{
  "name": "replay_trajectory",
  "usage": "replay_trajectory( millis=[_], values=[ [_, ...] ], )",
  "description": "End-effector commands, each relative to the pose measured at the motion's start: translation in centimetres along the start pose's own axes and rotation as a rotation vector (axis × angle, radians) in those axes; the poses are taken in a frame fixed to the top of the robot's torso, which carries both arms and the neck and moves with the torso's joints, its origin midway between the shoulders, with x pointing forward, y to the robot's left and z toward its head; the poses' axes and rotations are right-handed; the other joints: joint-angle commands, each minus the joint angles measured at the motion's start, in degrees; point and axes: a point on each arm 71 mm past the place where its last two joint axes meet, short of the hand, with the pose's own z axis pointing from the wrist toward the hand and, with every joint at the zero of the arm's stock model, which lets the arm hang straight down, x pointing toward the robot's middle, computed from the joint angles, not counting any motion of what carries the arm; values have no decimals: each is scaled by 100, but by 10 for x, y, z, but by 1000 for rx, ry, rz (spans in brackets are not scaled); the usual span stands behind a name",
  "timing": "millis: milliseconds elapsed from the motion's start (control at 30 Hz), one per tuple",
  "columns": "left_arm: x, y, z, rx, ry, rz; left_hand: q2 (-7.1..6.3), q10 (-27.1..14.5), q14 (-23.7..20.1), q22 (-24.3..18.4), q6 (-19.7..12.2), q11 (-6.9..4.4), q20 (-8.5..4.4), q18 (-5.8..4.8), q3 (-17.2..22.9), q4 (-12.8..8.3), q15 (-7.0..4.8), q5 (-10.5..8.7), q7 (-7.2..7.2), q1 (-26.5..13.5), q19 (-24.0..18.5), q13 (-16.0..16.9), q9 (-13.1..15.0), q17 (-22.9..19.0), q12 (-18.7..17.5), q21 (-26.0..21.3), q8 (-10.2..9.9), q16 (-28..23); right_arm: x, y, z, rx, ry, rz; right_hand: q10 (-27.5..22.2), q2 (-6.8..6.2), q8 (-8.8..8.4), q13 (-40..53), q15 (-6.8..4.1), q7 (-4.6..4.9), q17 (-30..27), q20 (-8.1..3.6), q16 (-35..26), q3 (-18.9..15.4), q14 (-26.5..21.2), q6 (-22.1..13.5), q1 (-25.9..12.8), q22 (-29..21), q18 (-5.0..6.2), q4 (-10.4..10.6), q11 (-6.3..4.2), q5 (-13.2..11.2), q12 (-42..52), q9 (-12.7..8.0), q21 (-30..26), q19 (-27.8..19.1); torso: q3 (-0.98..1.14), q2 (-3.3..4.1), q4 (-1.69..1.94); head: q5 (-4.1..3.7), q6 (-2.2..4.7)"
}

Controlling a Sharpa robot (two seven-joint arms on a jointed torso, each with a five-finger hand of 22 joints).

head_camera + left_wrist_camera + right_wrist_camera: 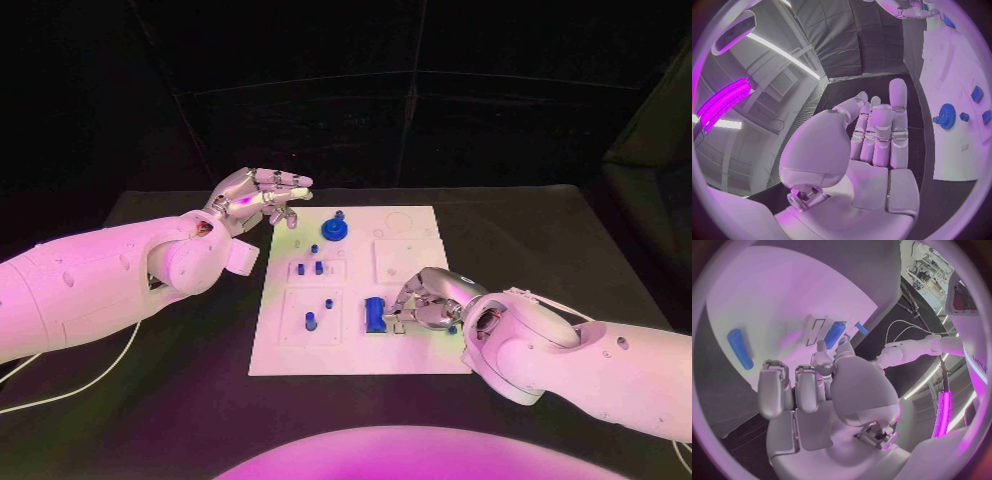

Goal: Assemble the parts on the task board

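1. The white task board (353, 350) lies in the middle of the black table (577, 240), its long side running away from the robot

2. The left hand (263, 196) hovers just off the board's far left corner, over the table. It grasps nothing; in the left wrist view its fingers (879, 132) stretch out straight, side by side, with an empty palm

3. A blue gear (335, 229) stands on the far part of the board, just beside the left hand but not touching it. In the left wrist view the same gear (945, 116) shows its toothed rim, with small blue pieces near it

4. Small blue pegs (309, 268) stand in a raised rectangle on the left side of the board, and another blue peg (310, 321) stands in the square nearer the robot

5. The right hand (426, 303) is over the near right part of the board, fingers curled down

6. A blue block (374, 314) sits on the board right at the right hand's fingertips. Whether the fingers actually grip it, I cannot tell

7. The right wrist view shows a blue cylinder (739, 348) lying flat on the board, apart from the hand
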Motion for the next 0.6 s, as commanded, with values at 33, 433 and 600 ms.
replay_trajectory(
  millis=[33,433,600],
  values=[
    [1,-1,0,5,9,-9,-7,-33,-46,-7,-10,-7,12,75,-33,6,-8,15,35,-2,12,8,-7,-6,18,-17,9,17,-14,-3,-7,-56,-77,72,1,18,-77,1,56,21,43,55,-15,-44,329,-84,105,246,-78,-11,54,131,-19,-31,-9,84,3,-8,-5,-52,7],
    [1,0,-1,6,9,-10,-2,-40,-50,-11,-13,-6,13,75,-38,8,-7,15,35,-4,12,7,-7,-13,23,-20,10,17,-49,-56,-27,69,-109,-5,-10,43,-173,-1,80,44,68,84,-8,-87,334,-60,221,270,-81,-65,75,446,-35,-72,3,92,4,-7,-35,-299,57],
    [0,1,-2,4,8,-11,3,-46,-53,-13,-15,-5,13,75,-42,11,-6,15,36,-5,12,7,-8,-19,27,-23,10,16,-51,-68,-28,116,-81,-76,-14,32,-179,-8,80,41,62,87,-12,-118,333,-32,207,267,-81,-54,74,486,-47,-74,1,91,3,-1,-33,-366,44]
  ],
)
